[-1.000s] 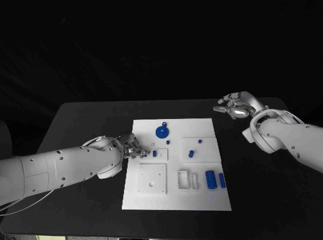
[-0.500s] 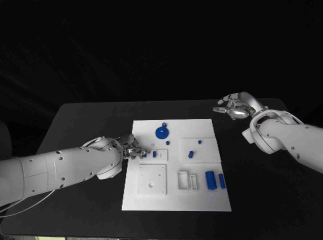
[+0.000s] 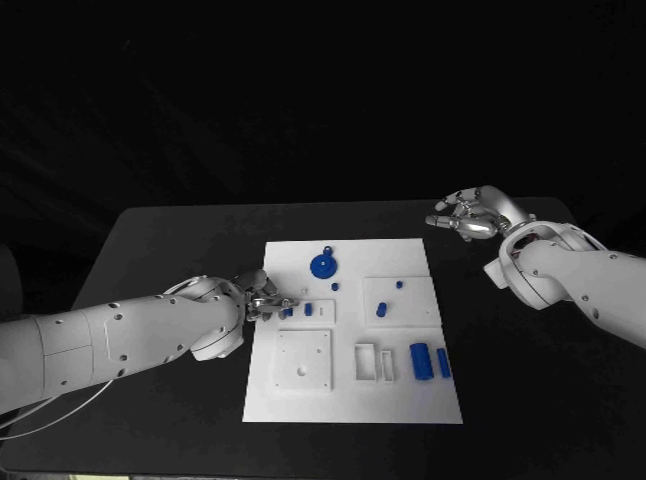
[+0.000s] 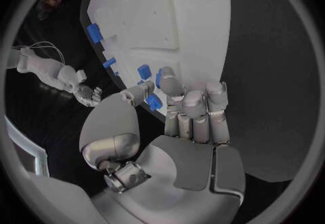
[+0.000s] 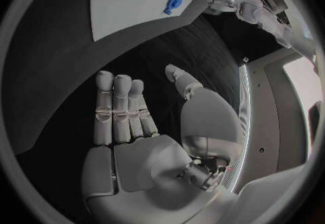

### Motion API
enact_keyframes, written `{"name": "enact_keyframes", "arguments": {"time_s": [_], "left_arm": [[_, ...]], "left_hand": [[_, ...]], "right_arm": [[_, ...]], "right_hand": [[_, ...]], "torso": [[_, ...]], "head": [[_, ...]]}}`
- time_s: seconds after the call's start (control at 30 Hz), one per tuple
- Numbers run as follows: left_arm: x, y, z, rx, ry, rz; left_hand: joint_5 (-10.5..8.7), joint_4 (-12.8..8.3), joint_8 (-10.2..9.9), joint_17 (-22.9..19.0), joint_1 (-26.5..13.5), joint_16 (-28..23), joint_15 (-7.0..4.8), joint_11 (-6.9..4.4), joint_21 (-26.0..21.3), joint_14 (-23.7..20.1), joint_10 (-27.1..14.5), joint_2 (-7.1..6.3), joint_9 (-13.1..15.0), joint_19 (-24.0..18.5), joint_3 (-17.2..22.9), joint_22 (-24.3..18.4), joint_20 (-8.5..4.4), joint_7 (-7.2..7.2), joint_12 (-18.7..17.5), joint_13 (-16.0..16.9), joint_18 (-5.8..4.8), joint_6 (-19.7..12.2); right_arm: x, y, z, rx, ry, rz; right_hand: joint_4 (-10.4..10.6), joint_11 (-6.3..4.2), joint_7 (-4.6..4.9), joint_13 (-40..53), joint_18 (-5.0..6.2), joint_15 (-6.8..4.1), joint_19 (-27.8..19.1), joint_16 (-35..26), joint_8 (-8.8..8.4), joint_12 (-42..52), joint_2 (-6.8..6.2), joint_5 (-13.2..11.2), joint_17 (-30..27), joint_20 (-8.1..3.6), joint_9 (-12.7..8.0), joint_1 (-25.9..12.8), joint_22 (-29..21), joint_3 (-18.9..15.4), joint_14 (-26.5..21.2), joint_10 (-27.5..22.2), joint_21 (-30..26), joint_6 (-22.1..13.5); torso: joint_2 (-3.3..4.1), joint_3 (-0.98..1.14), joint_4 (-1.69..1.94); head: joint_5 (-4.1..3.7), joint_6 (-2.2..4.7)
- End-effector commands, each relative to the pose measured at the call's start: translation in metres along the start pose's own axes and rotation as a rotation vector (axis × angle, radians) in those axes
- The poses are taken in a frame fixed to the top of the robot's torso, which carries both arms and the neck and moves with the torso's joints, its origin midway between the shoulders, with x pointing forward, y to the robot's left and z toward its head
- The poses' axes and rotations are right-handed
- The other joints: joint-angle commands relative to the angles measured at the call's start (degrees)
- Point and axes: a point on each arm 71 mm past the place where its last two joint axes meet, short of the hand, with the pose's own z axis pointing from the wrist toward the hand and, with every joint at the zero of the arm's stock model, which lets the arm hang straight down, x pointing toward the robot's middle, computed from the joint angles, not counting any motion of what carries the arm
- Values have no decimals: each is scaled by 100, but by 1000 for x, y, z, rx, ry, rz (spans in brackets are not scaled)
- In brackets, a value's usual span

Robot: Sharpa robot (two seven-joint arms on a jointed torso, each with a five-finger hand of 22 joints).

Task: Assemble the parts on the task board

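Black table (image 3: 179, 250), flat white task board (image 3: 410, 385)

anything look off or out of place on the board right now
Nothing stands out. The board lies flat and square on the table, with the blue parts on it and nothing spilled or visibly broken. The left hand is part open beside a small blue part at the board's edge; the right hand hovers open, off the board.

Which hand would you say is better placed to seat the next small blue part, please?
Probably the left hand: it is at the task board's left edge, part open beside a small blue part. The right hand hovers open beyond the board's far right corner.
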Motion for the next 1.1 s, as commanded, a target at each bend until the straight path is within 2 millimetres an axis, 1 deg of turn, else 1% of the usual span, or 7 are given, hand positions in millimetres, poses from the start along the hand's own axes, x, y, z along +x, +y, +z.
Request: {"name": "enact_keyframes", "arguments": {"time_s": [0.03,0.2,0.33,0.5,0.63,0.83,1.1], "left_arm": [[4,0,0,5,28,-24],[5,0,-1,8,34,-33],[5,0,-1,10,35,-34],[5,0,-1,12,36,-34],[5,0,-1,15,37,-33],[4,0,-1,19,30,-37],[3,0,-1,22,17,-41]], "left_hand": [[142,-150,-17,-4,-26,6,14,-6,44,-46,-32,115,-2,-72,-26,15,-620,-9,-9,-4,88,-49],[734,-723,-27,-8,-87,-1,18,2,55,-65,-57,374,-13,-111,-73,23,-609,-2,-9,-3,82,-67],[1093,-1147,-38,-16,-235,-9,20,1,50,-68,-67,574,-39,-113,-51,17,-604,2,-5,-8,73,-62],[1448,-1497,-41,-23,-267,-14,19,1,50,-60,-65,725,-60,-92,26,10,-606,3,-3,-18,68,-53],[1804,-1739,-41,-29,-107,-20,19,3,50,-56,-67,762,-70,-68,102,1,-610,6,-3,-25,68,-53],[1928,-1954,-37,-34,128,-25,20,4,45,-53,-67,844,-78,-50,139,-9,-613,7,0,-32,63,-53],[1715,-2042,-44,-45,655,-31,19,4,35,-39,-66,962,-97,-21,181,-30,-609,11,-1,-45,49,-69]], "right_arm": [[1,1,0,-11,11,-1],[2,0,-1,-10,12,-1],[2,0,-1,-10,13,0],[3,-1,-1,-9,15,0],[3,-1,-1,-8,16,0],[3,-1,-1,-8,17,1],[4,-1,-2,-7,17,3]], "right_hand": [[30,-7,29,-5,413,-9,16,-36,26,26,16,25,9,24,-6,-62,10,-9,49,-37,-35,-7],[30,-7,29,-7,413,-9,16,-37,26,27,17,26,10,23,-6,-61,11,-9,49,-37,-36,-7],[30,-7,29,-8,413,-9,17,-37,26,28,18,27,10,23,-6,-61,11,-10,49,-37,-36,-7],[30,-7,29,-9,413,-9,17,-37,26,29,19,28,10,23,-6,-61,12,-10,50,-38,-37,-7],[36,-6,29,-13,413,-9,18,-38,26,32,31,33,12,23,-7,-67,14,-11,50,-38,-38,-7],[37,-6,29,-15,413,-9,19,-39,26,33,35,35,12,24,-7,-69,15,-12,50,-39,-39,-7],[51,-6,30,-23,413,-8,19,-41,27,39,43,43,15,25,-8,-91,19,-23,51,-41,-43,-7]], "torso": [[-2,-2,2],[0,2,3],[0,3,0],[1,5,0],[2,5,1],[1,5,0],[2,4,-2]], "head": [[-1,0],[-3,3],[0,4],[-2,-7],[-2,-8],[-1,-10],[0,-8]]}}
